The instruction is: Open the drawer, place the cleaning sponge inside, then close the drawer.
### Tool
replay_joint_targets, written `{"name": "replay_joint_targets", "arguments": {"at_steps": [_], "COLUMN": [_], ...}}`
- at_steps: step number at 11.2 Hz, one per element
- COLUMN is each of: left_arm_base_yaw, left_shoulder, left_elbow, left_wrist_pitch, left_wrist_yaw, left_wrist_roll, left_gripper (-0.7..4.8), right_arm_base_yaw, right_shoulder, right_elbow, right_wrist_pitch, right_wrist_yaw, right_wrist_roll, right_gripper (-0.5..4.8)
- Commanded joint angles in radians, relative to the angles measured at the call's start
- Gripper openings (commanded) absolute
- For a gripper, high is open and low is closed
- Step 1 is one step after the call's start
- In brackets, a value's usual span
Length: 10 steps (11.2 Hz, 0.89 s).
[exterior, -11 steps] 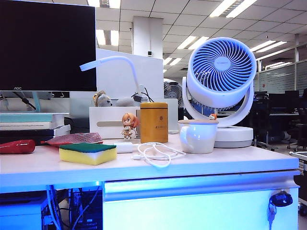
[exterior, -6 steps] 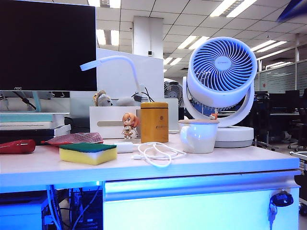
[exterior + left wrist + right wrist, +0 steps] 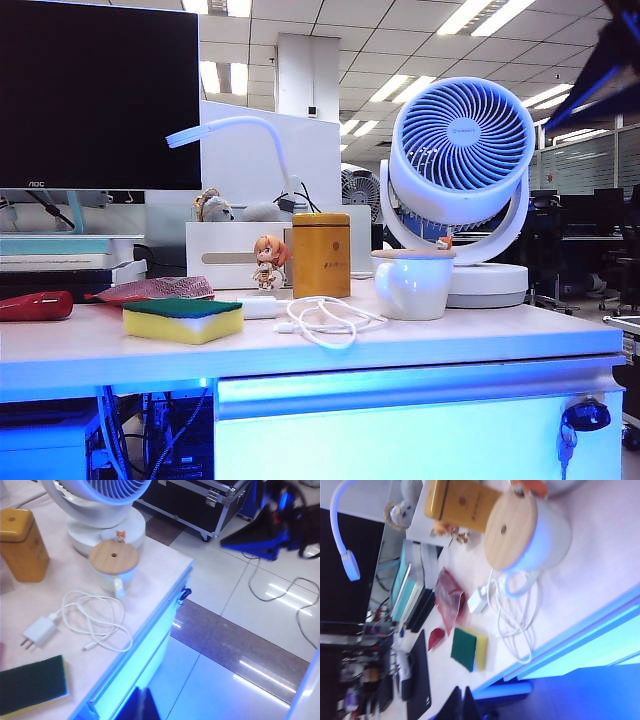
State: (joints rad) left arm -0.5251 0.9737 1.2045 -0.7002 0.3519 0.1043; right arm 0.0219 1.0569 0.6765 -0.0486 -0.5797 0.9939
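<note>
The cleaning sponge (image 3: 183,320), yellow foam with a green top, lies flat on the desk's left front part; it also shows in the left wrist view (image 3: 32,685) and the right wrist view (image 3: 469,649). Below the desktop the drawer (image 3: 410,435) is closed, its front lit blue, with keys (image 3: 585,415) hanging at its right end. My left gripper (image 3: 141,706) is shut and empty, hovering high up in front of the desk. My right gripper (image 3: 462,705) is shut and empty too, high over the floor near the desk's right end. A dark part of the right arm (image 3: 610,60) shows in the exterior view's top right corner.
Behind the sponge lies a red woven pouch (image 3: 150,290). A coiled white charger cable (image 3: 325,322), a white mug with a wooden lid (image 3: 412,283), a yellow tin (image 3: 321,255), a small figurine (image 3: 268,262) and a big white fan (image 3: 462,170) stand on the desk. A monitor (image 3: 100,95) is back left.
A dark arm shape has come further into the exterior view's top right corner. The sponge, the drawer and the desk items have not moved.
</note>
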Motion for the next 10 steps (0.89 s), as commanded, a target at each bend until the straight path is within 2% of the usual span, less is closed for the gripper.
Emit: {"name": "replay_joint_targets", "arguments": {"at_steps": [1, 4, 7, 8, 9, 10], "left_arm_base_yaw": [-0.001, -0.001, -0.001, -0.001, -0.001, -0.001], "left_shoulder": [0.0, 0.0, 0.0, 0.0, 0.0, 0.0], "left_elbow": [0.003, 0.003, 0.003, 0.003, 0.003, 0.003], "left_wrist_pitch": [0.007, 0.007, 0.007, 0.006, 0.007, 0.006], "left_wrist_yaw": [0.011, 0.012, 0.012, 0.012, 0.012, 0.012], "left_wrist_roll": [0.001, 0.001, 0.001, 0.001, 0.001, 0.001], "left_gripper": [-0.05, -0.05, -0.05, -0.05, -0.05, -0.05], "right_arm_base_yaw": [0.001, 0.0, 0.0, 0.0, 0.0, 0.002], "right_shoulder": [-0.002, 0.041, 0.185, 0.281, 0.327, 0.44], "right_elbow": [-0.149, -0.348, -0.383, -0.383, -0.383, -0.383], "right_wrist_pitch": [0.248, 0.574, 0.673, 0.761, 0.812, 0.862], "right_wrist_yaw": [-0.018, -0.018, -0.01, -0.004, -0.016, -0.082], "right_wrist_roll": [0.068, 0.118, 0.132, 0.116, 0.092, 0.066], "right_gripper": [-0.06, -0.05, -0.05, 0.25, 1.1, 4.79]}}
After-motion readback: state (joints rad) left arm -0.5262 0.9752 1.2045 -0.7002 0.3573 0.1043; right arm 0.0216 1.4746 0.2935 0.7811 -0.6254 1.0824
